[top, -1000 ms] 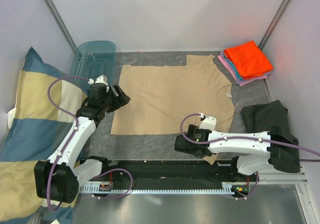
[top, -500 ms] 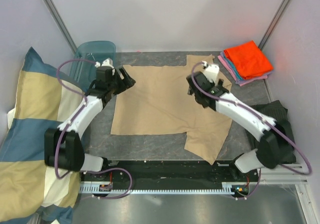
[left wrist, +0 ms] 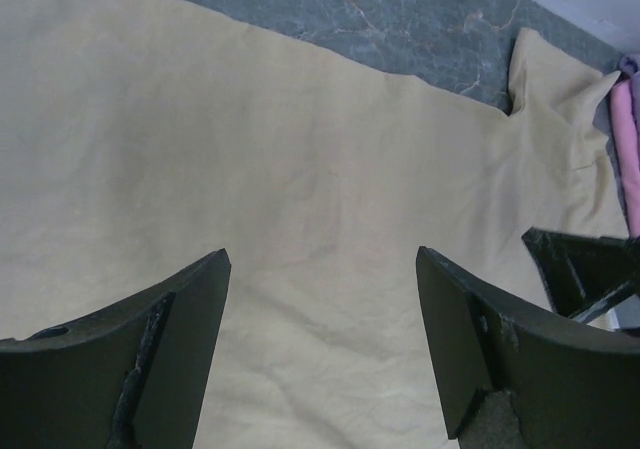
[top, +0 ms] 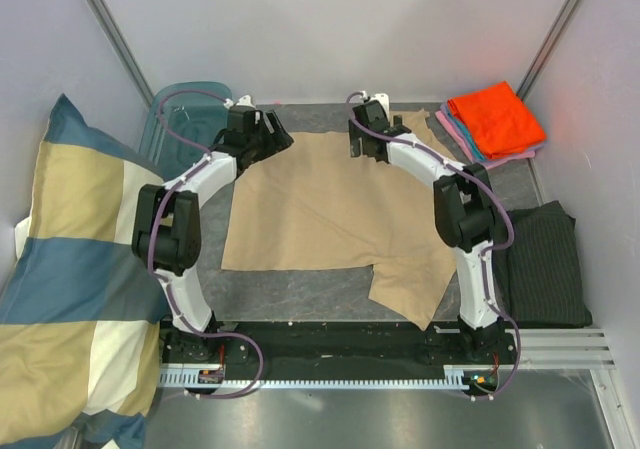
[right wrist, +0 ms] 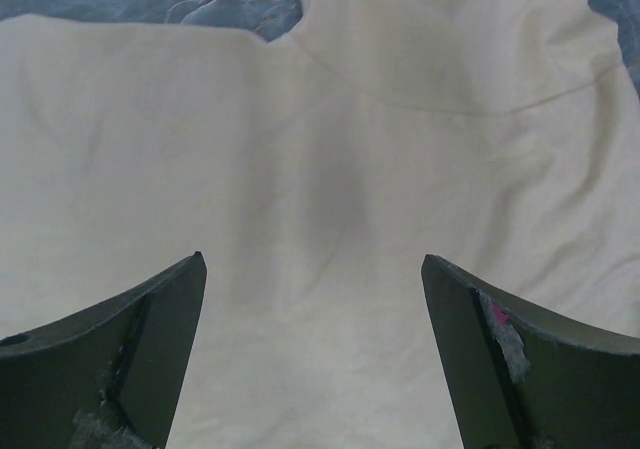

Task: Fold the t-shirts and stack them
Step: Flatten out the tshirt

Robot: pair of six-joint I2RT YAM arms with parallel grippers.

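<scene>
A tan t-shirt (top: 330,204) lies spread flat on the grey table, one sleeve at the front right and one at the back. My left gripper (top: 278,141) hovers open over its far left edge, with only tan cloth (left wrist: 300,169) between the fingers of the left gripper (left wrist: 322,254). My right gripper (top: 363,147) stands open over the far edge beside the back sleeve (right wrist: 450,29), and nothing sits between the fingers of the right gripper (right wrist: 312,259). At the back right is a folded stack (top: 495,119), orange on top of blue and pink.
A big blue-and-cream checked pillow (top: 70,269) fills the left side. A clear blue bin (top: 185,104) stands at the back left. A dark grey striped cloth (top: 540,264) lies at the right. The right gripper's finger (left wrist: 580,269) shows in the left wrist view.
Both arms have reached out from the near and middle parts of the table to the shirt's far edge. The right arm no longer covers the front sleeve. Both grippers stayed open.
</scene>
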